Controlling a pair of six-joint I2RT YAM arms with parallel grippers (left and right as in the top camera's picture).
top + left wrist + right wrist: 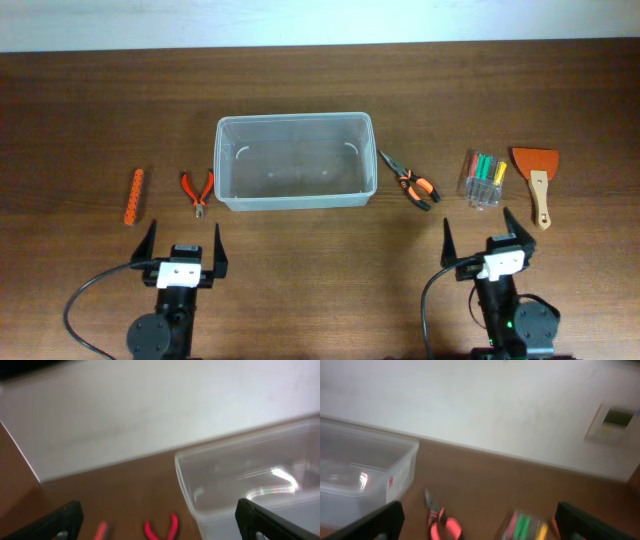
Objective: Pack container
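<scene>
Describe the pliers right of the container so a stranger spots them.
Find the clear container mid-table. Just off its right end, before the case of coloured screwdrivers, lie the long-nose pliers. Orange-and-black handles and a thin pointed nose set them apart from the smaller red pliers on the left.

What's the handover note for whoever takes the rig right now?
Left hand: open, empty, at the near edge.
Right hand: open, empty, at the near edge.
Bin: mid-table, nothing in it.
Left of it: orange strip, red pliers.
Right of it: orange-black pliers, screwdriver case, scraper.
Done: nothing packed.
Left: probably all five items.
</scene>
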